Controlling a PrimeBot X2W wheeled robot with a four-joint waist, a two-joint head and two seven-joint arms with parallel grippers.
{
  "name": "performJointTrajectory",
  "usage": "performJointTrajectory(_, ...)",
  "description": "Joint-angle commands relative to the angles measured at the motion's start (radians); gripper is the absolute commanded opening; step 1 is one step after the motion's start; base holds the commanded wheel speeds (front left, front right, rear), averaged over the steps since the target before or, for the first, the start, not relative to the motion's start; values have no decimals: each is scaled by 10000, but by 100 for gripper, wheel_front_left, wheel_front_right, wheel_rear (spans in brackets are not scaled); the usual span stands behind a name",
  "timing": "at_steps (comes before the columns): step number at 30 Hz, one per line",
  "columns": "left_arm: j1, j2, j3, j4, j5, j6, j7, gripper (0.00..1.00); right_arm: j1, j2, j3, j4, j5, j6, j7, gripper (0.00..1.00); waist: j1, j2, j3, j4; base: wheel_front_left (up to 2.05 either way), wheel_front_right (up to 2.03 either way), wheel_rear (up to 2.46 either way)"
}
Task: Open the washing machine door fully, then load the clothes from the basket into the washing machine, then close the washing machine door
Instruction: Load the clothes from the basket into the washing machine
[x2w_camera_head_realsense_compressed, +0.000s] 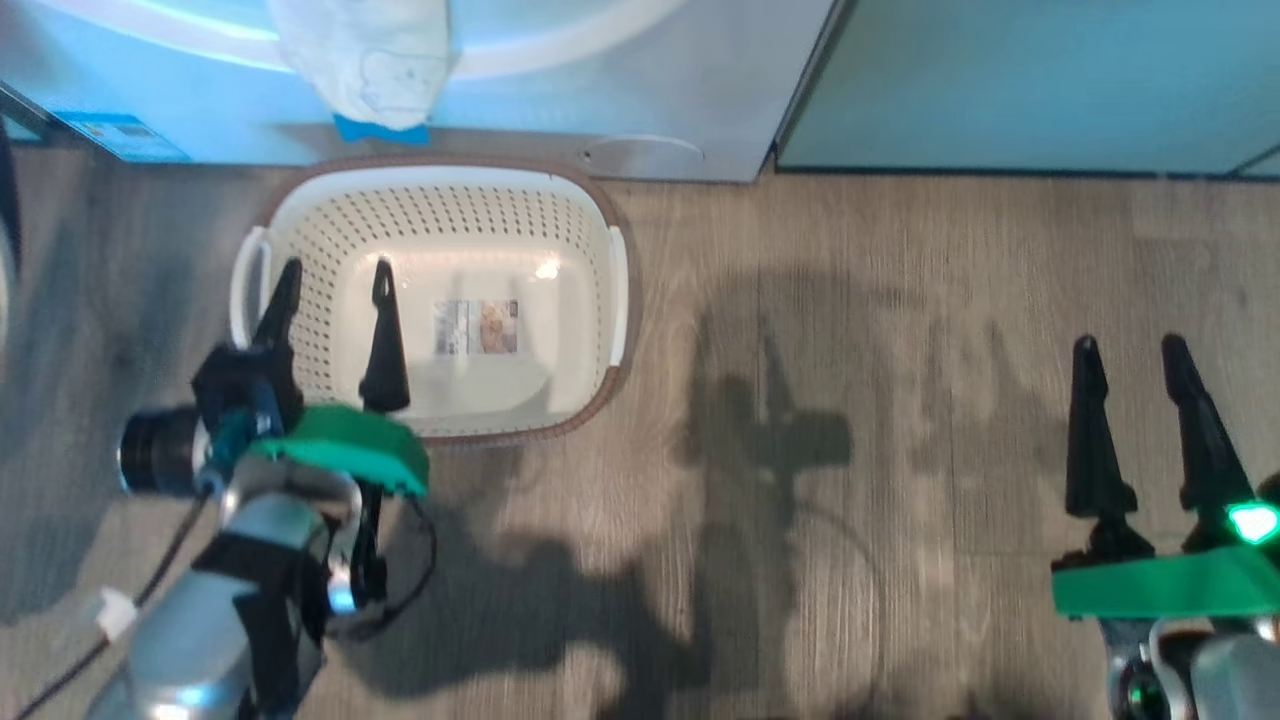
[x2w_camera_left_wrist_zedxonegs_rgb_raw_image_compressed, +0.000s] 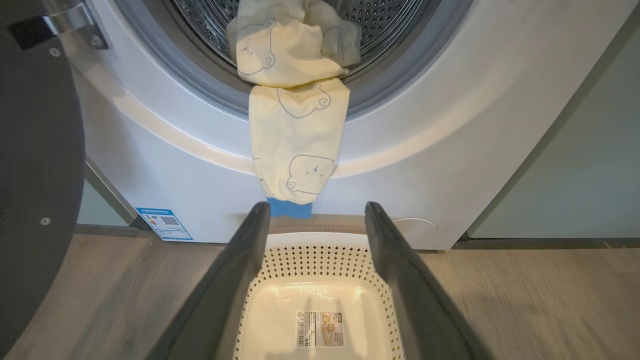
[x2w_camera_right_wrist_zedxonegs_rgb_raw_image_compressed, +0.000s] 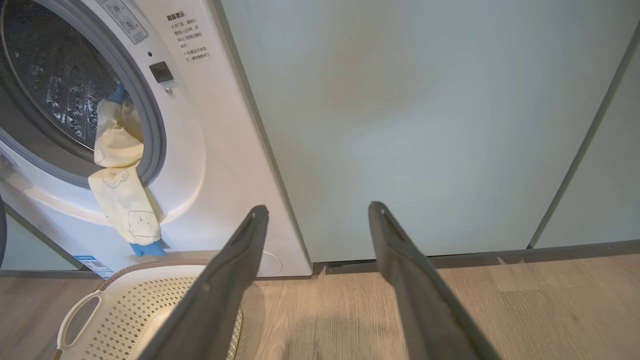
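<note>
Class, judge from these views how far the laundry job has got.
Done: the washing machine door stands open and the basket is empty. In hand: the clothes hang half out of the washing machine. Left: tuck them in, shut the door.

Head view looks steeply down on the basket and floor; both wrist views sit low facing the washing machine, sharing its hanging clothes and the basket

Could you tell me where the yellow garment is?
Left wrist view, centre: the pale yellow garment hangs from the steel drum over the grey gasket, above the cream plastic basket.
</note>
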Motion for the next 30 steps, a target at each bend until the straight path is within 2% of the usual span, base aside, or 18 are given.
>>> performJointTrajectory(1, -557, 171, 460, 42, 10, -152, -60, 100, -371, -160, 244, -390, 109, -29, -65, 100, -1, 0, 360, -210, 0, 0, 0)
performJointTrajectory(8, -2314, 163, 630, 1902, 111, -991, -60, 100, -832, -156, 400, -392, 484, -29, -65, 100, -1, 0, 1272, -783, 0, 0, 0)
performJointTrajectory(16, -4563, 722, 571, 4280, 358, -1548, 301, 100, -1323, -155, 623, -403, 1330, -29, -65, 100, -1, 0, 2247, -1677, 0, 0, 0)
performJointTrajectory(22, -5690, 1035, 586, 5301, 439, -1758, 438, 100, -1577, -155, 853, -391, 1805, -29, -65, 100, -1, 0, 2627, -2146, 0, 0, 0)
performJointTrajectory(30, -6484, 1307, 585, 6138, 581, -1638, 554, 100, -1678, -155, 1043, -352, 2241, -29, -65, 100, -1, 0, 2775, -2549, 0, 0, 0)
